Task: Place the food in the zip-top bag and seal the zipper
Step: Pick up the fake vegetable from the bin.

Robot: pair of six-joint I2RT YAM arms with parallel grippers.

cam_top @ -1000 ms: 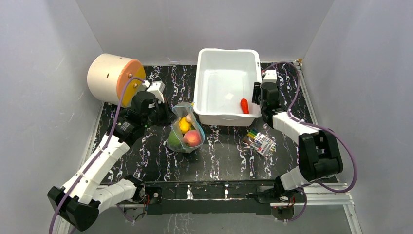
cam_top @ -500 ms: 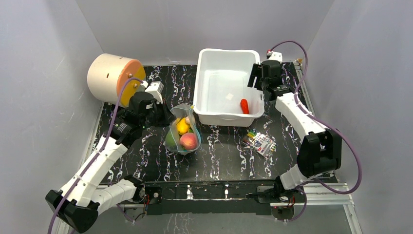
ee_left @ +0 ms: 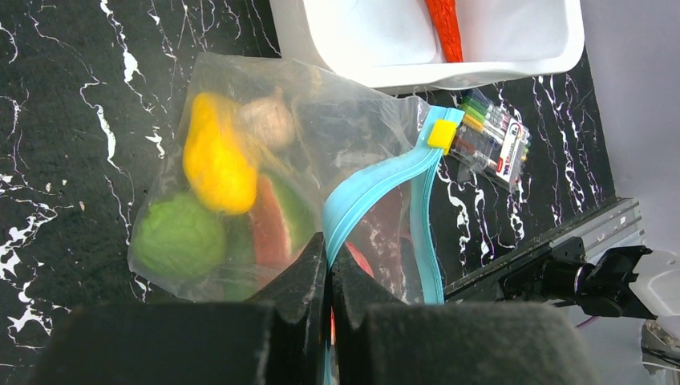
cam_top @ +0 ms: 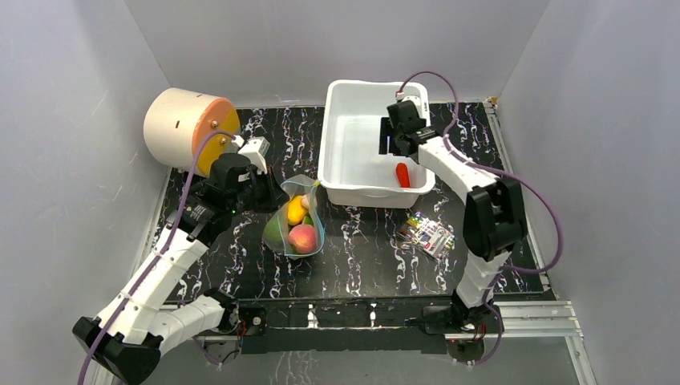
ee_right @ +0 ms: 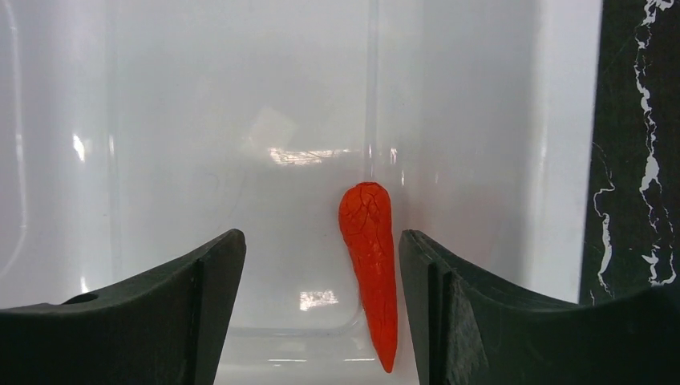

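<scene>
Two tools — left tool (ee_left: 329,250) pinches the zipper (ee_left: 377,180), right tool (ee_right: 321,245) spread over carrot (ee_right: 370,257) by bin wall (ee_right: 561,160)

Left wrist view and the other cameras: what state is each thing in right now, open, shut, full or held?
clear crinkly zip-top bag: mouth open, toy fruit inside
blue-teal zipper strip: unsealed, its two sides parted
white plastic bin: holds one toy
orange-red pointed toy vegetable: lying loose in the bin
left gripper: jaws shut on the zipper strip
right gripper: jaws open above the toy vegetable
</scene>
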